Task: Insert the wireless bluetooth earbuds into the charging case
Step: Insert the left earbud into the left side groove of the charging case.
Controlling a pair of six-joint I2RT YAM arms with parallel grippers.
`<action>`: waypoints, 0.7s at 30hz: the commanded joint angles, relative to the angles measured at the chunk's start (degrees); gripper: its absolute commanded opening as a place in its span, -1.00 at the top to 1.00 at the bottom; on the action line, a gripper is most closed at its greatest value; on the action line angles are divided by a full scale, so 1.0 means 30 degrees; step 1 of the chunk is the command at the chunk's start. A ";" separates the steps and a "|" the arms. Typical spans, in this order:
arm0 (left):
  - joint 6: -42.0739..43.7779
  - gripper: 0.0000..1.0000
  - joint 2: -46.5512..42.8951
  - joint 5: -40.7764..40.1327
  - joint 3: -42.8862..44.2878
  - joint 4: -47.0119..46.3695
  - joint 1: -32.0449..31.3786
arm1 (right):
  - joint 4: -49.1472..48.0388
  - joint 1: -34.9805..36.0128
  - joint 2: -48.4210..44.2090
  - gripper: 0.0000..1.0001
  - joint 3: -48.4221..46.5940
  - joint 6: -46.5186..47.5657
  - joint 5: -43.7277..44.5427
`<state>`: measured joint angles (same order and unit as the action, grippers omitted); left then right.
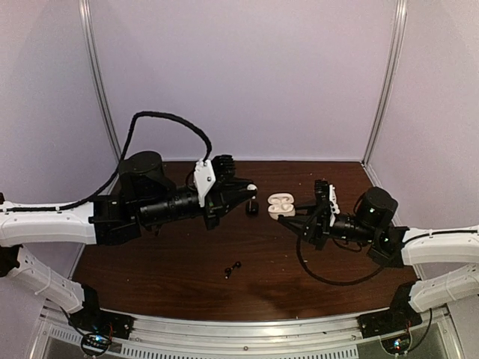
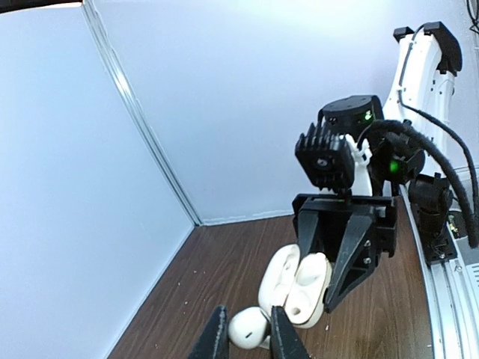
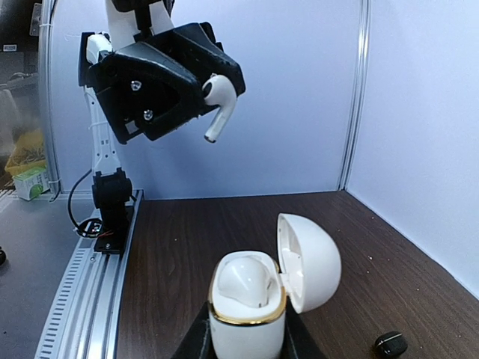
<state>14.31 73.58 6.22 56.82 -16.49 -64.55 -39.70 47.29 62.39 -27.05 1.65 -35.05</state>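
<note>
**Risks**
- White earbud (image 3: 219, 101): pinched at its head, with the stem hanging free and tilted. It may meet the rim of the charging case (image 3: 247, 303) askew and jam. It may also twist out of the pinch and fall to the table (image 1: 187, 277).
- Case: gripped low on its body only. An off-centre push from above could tip it or knock the open lid (image 3: 310, 262).

**Pose**
- Left gripper (image 1: 251, 193): fingers pressed together on the white earbud. The arm reaches rightward, with the earbud raised above the case and off to the left arm's side.
- Right gripper (image 1: 298, 215): clamped around the case, holding it upright with the lid swung open.
- Black earbuds (image 1: 233, 269): loose on the table, well apart from both grippers.
- Whether a well in the case is already filled cannot be told.
</note>
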 commanded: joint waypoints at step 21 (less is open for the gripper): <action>0.3011 0.83 0.1176 -0.1350 -0.0252 -0.2990 -0.1388 | -0.3428 0.1488 0.1318 1.00 -0.1371 -0.2131 0.0853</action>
<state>21.96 76.40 3.49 55.88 -22.68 -68.36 -48.31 51.11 66.63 -29.04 -3.31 -32.97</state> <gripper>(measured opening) 0.154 0.227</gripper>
